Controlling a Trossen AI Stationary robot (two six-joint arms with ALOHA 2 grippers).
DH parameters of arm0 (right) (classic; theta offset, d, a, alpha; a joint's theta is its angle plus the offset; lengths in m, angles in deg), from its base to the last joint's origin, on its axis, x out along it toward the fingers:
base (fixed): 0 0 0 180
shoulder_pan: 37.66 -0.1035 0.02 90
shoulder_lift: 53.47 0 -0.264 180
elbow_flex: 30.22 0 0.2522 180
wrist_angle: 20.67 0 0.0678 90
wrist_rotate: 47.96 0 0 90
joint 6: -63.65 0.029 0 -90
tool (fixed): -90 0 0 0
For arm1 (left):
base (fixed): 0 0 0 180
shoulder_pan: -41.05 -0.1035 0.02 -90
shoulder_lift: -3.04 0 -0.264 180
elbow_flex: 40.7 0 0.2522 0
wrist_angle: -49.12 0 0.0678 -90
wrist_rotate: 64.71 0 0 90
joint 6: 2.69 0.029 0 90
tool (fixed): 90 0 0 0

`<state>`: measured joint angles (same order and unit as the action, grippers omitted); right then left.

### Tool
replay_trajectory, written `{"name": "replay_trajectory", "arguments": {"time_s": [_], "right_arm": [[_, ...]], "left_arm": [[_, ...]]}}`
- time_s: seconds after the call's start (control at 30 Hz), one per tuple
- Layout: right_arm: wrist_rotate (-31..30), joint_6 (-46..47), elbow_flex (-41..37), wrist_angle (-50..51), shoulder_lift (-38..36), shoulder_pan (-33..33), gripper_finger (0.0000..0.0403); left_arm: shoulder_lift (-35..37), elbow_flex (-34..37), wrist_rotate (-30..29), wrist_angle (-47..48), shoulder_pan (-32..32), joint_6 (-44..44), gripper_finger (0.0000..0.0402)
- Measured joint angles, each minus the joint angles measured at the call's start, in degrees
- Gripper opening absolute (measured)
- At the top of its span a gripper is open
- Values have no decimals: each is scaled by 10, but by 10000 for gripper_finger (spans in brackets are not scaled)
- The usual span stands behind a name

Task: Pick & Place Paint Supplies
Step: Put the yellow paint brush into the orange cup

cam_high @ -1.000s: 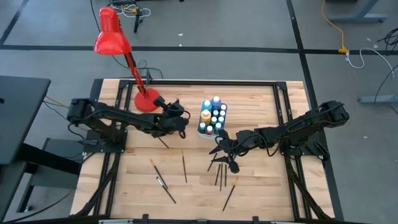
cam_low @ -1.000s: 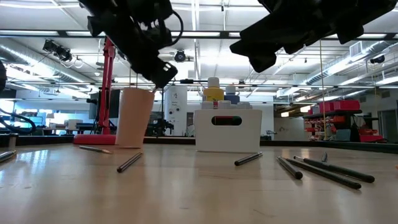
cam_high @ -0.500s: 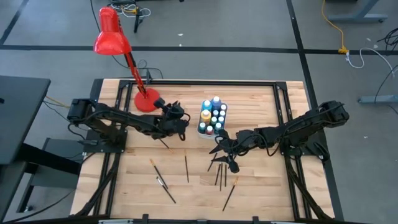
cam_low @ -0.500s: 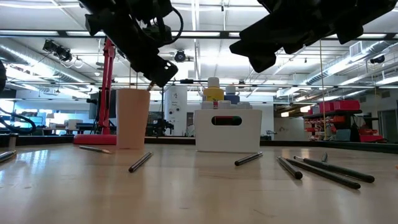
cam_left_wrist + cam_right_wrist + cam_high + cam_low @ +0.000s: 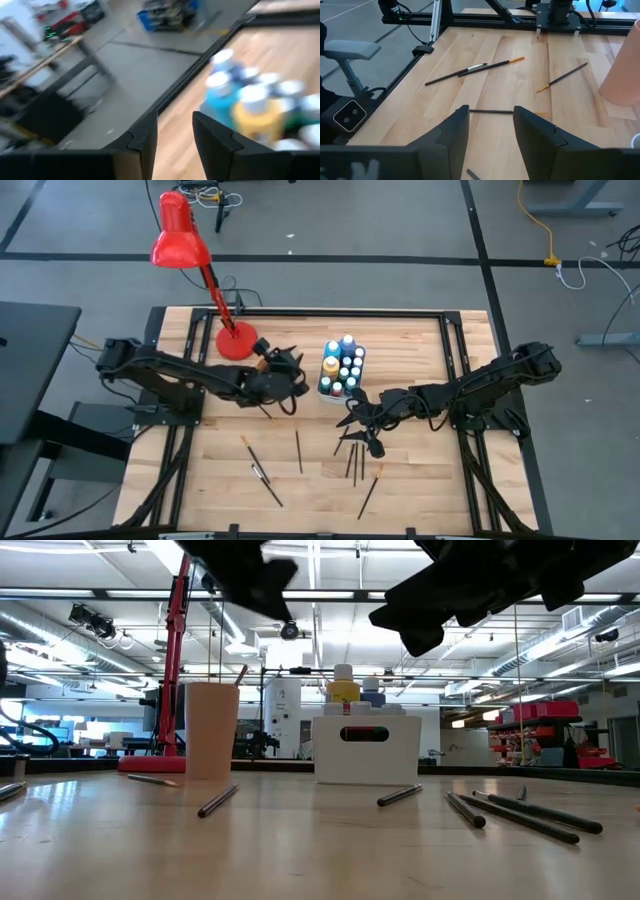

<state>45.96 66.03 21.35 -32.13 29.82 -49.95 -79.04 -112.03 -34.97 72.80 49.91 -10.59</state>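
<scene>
A tan cup [image 5: 212, 730] stands upright on the table with a brush tip [image 5: 240, 673] sticking out over its rim. My left gripper [image 5: 175, 145] hangs open and empty above the cup [image 5: 288, 368]. Beside it a white box [image 5: 365, 755] holds several white-capped paint bottles [image 5: 343, 363]. Several thin brushes [image 5: 299, 452] lie flat on the wood nearer the front edge. My right gripper [image 5: 490, 132] hovers open over a cluster of brushes [image 5: 352, 458], touching none.
A red desk lamp [image 5: 180, 240] has its base [image 5: 236, 342] at the far left of the table, just behind the cup. Black frame rails [image 5: 320, 312] run along the table's edges. Loose brushes [image 5: 470, 71] are scattered across the near half.
My left gripper has opened, let go of the brush and risen from the cup's rim. The brush now stands in the cup, its tip above the rim. The cup, tipped a second ago, stands upright again.
</scene>
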Motion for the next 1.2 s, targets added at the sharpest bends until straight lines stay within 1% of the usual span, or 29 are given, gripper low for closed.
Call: {"name": "replay_trajectory", "arguments": {"time_s": [0.07,0.17,0.33,0.4,0.5,0.57,0.67,0.77,0.87,0.9,0.97,1.03,1.1,1.2], "right_arm": [[0,0,0,0,0,0,157],[0,0,0,0,0,0,157],[0,1,0,-1,0,0,157],[0,1,0,-3,0,0,157],[0,1,0,-3,0,0,157],[0,1,0,-4,0,0,157],[0,-1,0,-4,0,0,157],[0,-6,0,-5,0,0,157],[0,-15,0,-4,0,0,157],[0,-15,0,-3,0,0,157],[0,-16,0,-3,0,0,157],[0,-15,0,-1,0,0,157],[0,-16,0,-1,0,0,157],[0,-15,0,5,0,0,157]], "left_arm": [[18,-1,32,3,17,0,137],[42,-2,103,10,42,-21,137],[60,-2,201,37,75,-130,129],[60,-2,236,57,83,-192,126],[51,-2,274,91,90,-307,123],[47,3,291,127,94,-365,121],[35,15,311,144,97,-413,121],[19,20,349,167,97,-449,121],[11,24,396,208,99,-489,121],[7,23,414,209,99,-508,121],[6,23,454,252,100,-551,121],[3,23,490,270,102,-584,121],[2,23,506,314,107,-612,121],[3,23,513,367,116,-673,121]]}}
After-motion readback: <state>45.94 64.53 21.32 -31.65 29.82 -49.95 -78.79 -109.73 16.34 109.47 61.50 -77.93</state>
